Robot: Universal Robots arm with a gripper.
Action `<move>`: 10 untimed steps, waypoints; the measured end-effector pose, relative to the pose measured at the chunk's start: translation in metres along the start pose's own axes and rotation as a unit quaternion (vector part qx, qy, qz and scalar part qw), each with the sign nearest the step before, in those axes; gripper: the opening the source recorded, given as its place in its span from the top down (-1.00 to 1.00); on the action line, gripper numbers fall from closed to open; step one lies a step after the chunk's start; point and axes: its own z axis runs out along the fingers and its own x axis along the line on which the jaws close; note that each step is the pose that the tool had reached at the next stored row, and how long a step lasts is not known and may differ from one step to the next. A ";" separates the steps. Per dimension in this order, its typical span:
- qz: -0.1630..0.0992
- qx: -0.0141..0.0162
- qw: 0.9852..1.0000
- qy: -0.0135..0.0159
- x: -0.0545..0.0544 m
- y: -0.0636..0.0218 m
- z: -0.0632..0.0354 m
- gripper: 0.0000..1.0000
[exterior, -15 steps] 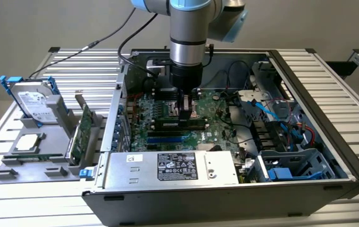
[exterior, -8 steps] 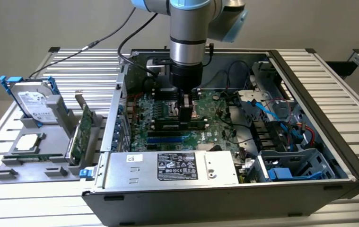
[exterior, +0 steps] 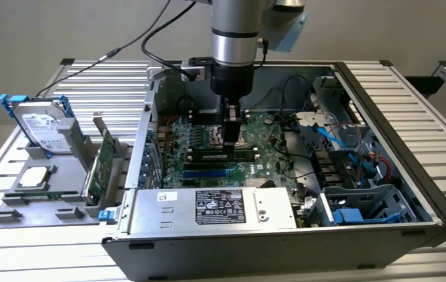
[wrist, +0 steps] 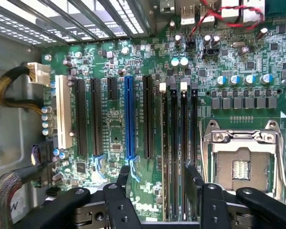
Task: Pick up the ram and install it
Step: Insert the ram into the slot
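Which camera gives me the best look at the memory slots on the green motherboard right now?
The wrist view: the long black memory slots run lengthwise between the open hand's fingers, latches visible. The exterior view shows the slots as dark strips below the hand, partly blocked by the arm.

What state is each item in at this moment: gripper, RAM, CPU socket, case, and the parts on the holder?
gripper: open, jaws on either side of the memory slots, holding nothing.
ram: lying in a motherboard memory slot, beneath the gripper.
CPU socket: empty, contacts exposed.
computer case: side open, interior exposed.
hard drive: upright in the holder outside the case.
expansion card: upright on edge beside the case.
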 end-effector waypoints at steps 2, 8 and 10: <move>0.000 -0.001 1.000 0.000 0.002 0.0001 -0.0079 -0.15; 0.000 -0.001 1.000 0.000 0.002 0.0001 -0.0091 0.15; 0.000 -0.001 1.000 0.000 0.002 0.0001 -0.0091 0.39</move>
